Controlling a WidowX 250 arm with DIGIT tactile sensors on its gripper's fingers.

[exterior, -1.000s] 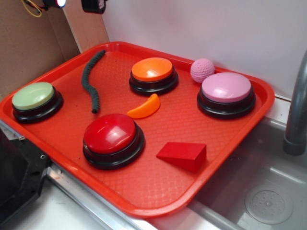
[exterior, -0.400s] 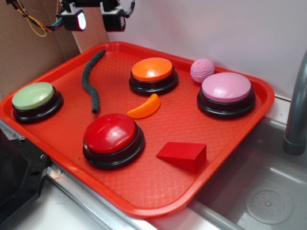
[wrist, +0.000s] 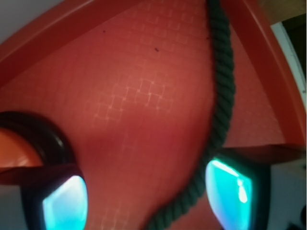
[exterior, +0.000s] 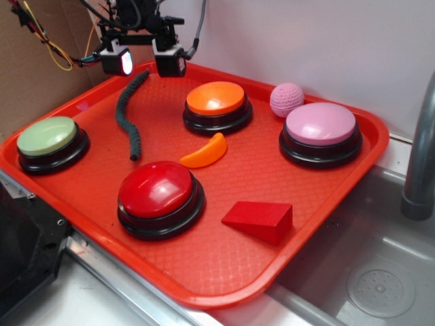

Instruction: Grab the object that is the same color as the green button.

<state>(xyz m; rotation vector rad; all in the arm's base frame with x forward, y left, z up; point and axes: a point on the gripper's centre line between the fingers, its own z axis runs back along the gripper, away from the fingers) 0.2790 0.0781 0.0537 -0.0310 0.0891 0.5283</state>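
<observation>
The dark green rope (exterior: pixel 126 113) lies loose and wavy on the red tray (exterior: pixel 204 268), between the green button (exterior: pixel 47 136) at the tray's left edge and the orange button (exterior: pixel 216 98). Above its far end hovers the tool (exterior: pixel 144 62), its 2 fingers (wrist: pixel 229 188) spread apart and gripping nothing, 1 of them right beside the rope.

Gripper (exterior: pixel 143 64) descended, jaws spread, over green rope's (exterior: pixel 127 114) far end.
</observation>
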